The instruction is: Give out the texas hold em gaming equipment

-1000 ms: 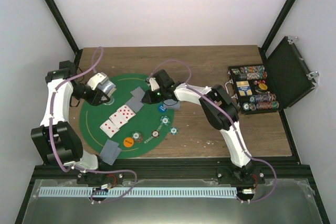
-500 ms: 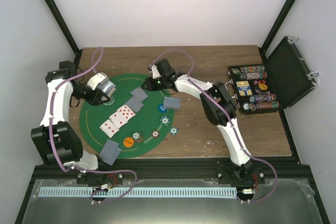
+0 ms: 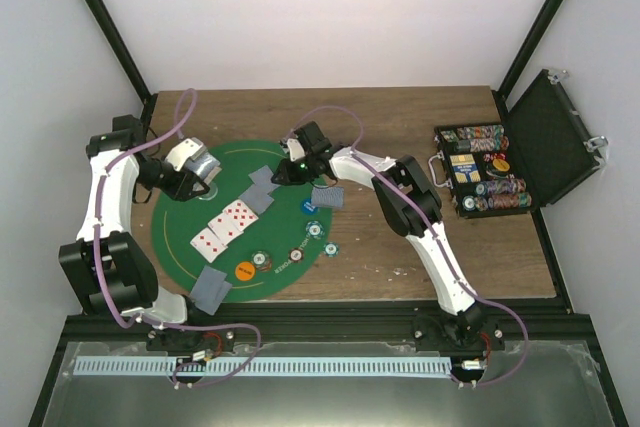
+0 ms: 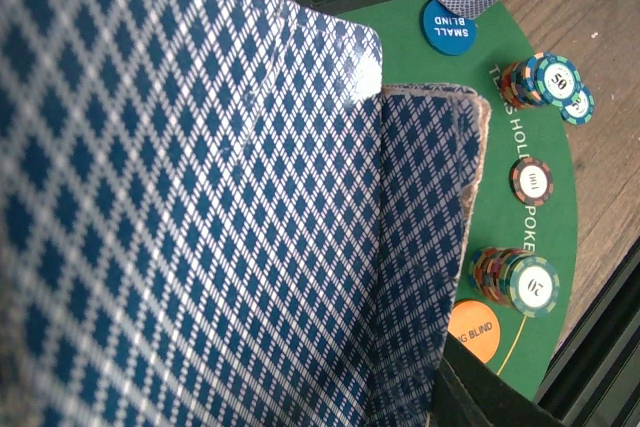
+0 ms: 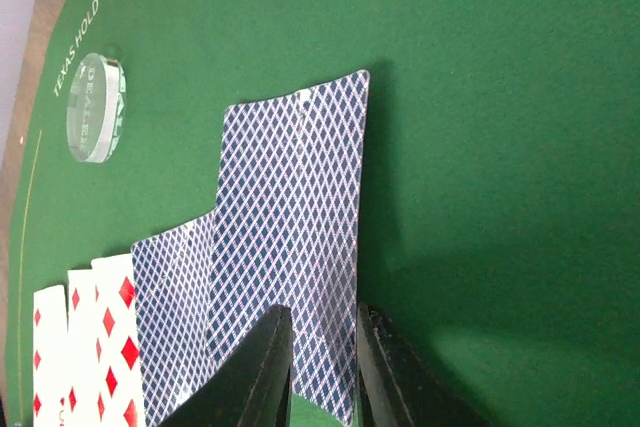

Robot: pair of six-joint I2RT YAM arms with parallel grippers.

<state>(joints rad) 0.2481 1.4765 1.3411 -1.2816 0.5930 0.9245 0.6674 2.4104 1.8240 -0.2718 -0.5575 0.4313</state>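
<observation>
1. Playing cards (image 3: 225, 225) with white faces and red pips are laid in a row on the green half-round felt mat (image 3: 175, 232), seen from above. Grey-blue face-down cards (image 3: 327, 197) and small round poker chips (image 3: 297, 254) lie around them. The left gripper (image 3: 195, 177) is at the mat's left edge, the right gripper (image 3: 284, 175) over its far part.
2. From the left wrist, a blue-patterned deck (image 4: 200, 197) is seen clenched in the left jaws.
3. From the right wrist, the right jaws are nearly closed at one blue-backed card's (image 5: 295, 217) end; whether it is grasped cannot be told.
</observation>
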